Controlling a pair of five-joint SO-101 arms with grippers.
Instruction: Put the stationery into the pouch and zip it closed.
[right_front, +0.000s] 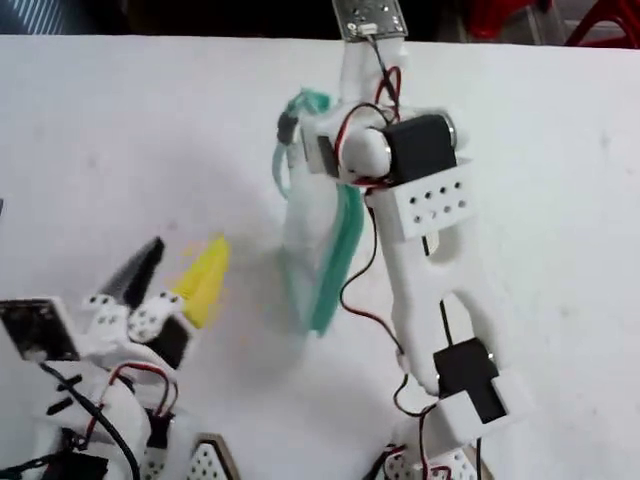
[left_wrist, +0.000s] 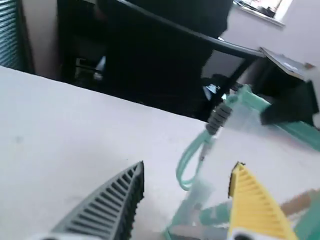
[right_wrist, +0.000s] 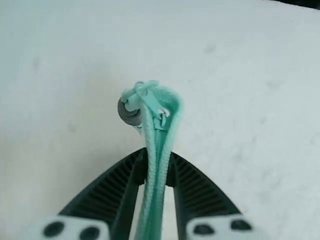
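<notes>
Nearest the arm bases, the left end effector (right_front: 188, 247) sits low over the surface (right_front: 120, 130). Its grey finger (left_wrist: 110, 205) and yellow finger (left_wrist: 252, 205) are spread wide apart and hold nothing. It points toward the pouch (right_front: 318, 250) but stands apart from it.

Further out, the pouch is raised on edge rather than lying flat. Its clear wall and teal zip band (right_front: 345, 250) run away from the bases, and its near corner is down on the surface. What is inside cannot be made out through the wall.

At the far end of the pouch, the right arm (right_front: 430, 290) reaches over it. The right end effector (right_wrist: 157, 157) is clamped on the teal zip band (right_wrist: 156, 135), with both black fingers (right_wrist: 112, 192) pressed against its sides. Just beyond the fingers, the zip slider (right_wrist: 161, 116) sits close to the end of the band. A grey toggle (right_wrist: 128, 110) and a teal loop strap (left_wrist: 190, 160) hang beside that end.

Assessment: the work in hand is at the zip, so loading is judged to be finished, though the contents are unconfirmed. The band looks joined where the fingers pinch it. With the slider this near the end, the zip is judged closed or very nearly so. Whether the last stretch is shut cannot be told.

Remaining, as judged: confirm the slider is fully home, using the free left end effector if a pull is needed. Then lower the pouch onto the surface and release it.
</notes>
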